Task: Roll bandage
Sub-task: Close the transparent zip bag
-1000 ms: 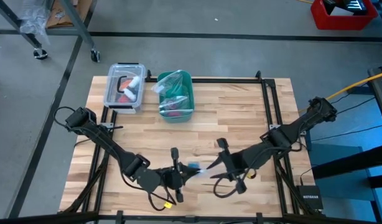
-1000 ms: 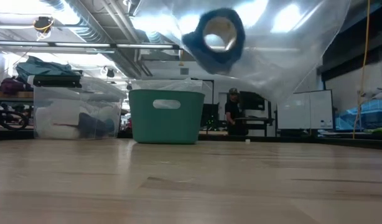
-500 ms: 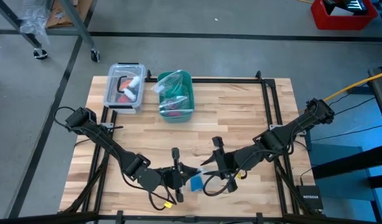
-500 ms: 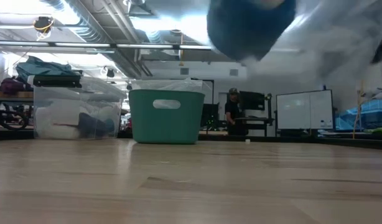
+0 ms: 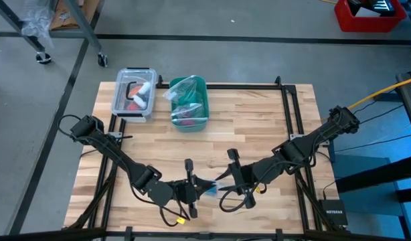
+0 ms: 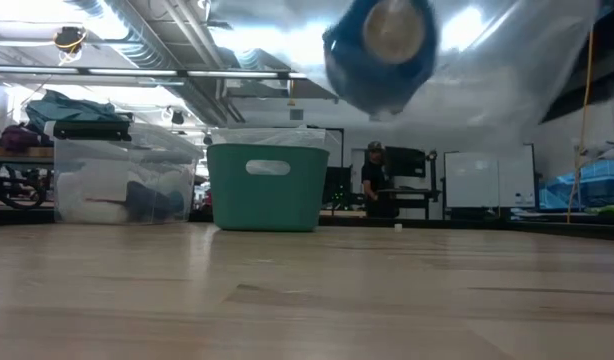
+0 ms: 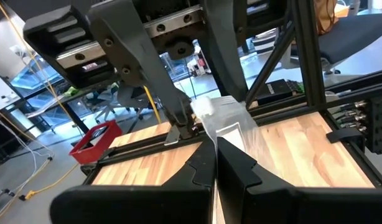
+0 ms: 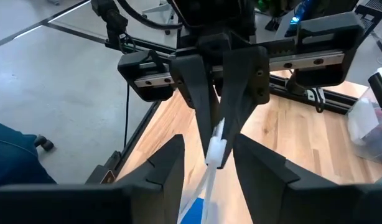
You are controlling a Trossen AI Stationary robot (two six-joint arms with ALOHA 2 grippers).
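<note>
The bandage is a bright blue roll (image 6: 379, 55) inside a clear plastic bag (image 6: 497, 70) that hangs above the table near its front edge. It shows as a blue patch in the high view (image 5: 211, 192) and in the right wrist view (image 8: 194, 210). My left gripper (image 7: 214, 163) is shut on the bag's top, reaching from the table's left (image 5: 199, 188). My right gripper (image 8: 213, 163) faces it from the right (image 5: 223, 187). It is open, with a finger on either side of the bag's white seal strip (image 8: 214, 146), and I see no touch. My left gripper pinches the bag's upper edge at the white seal strip (image 7: 217, 129) between its two shut fingers. The fingers come roughly level from the table's left. The bag hangs below them, clear of the table, with the blue roll in its lower part.
A teal bin (image 5: 189, 104) with plastic bags and a clear lidded box (image 5: 134, 92) stand at the far left of the table. Black frame rails (image 5: 290, 127) run along the table's sides. A person (image 6: 375, 180) stands far off in the room.
My right gripper has moved toward the table's left, closer to my left gripper. The bag with the blue roll has swung between them, staying clear of the table. In the low view the roll has shifted to the picture's right and turned.
</note>
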